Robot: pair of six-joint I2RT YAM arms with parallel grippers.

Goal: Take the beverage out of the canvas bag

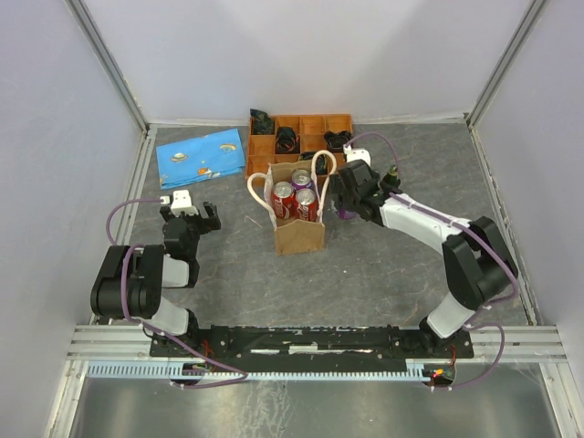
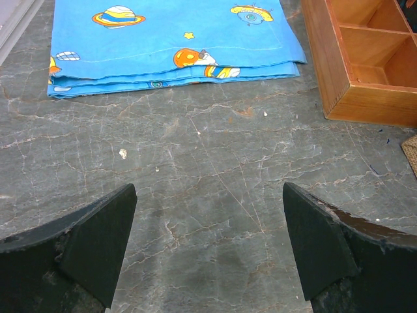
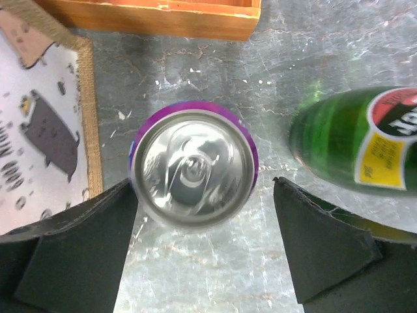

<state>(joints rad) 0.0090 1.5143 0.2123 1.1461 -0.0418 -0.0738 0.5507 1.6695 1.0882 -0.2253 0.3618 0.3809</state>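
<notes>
My right claw (image 3: pixel 205 186) is hanging wide open astride the purple can (image 3: pixel 193 163) standing beside the canvas bag (image 3: pixel 45 111).

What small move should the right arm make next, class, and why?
Probably lift the right gripper straight up, clear of the purple can. That can stands upright on the table beside the bag, the jaws are open with a gap showing on one side, and three more cans sit in the bag.
</notes>
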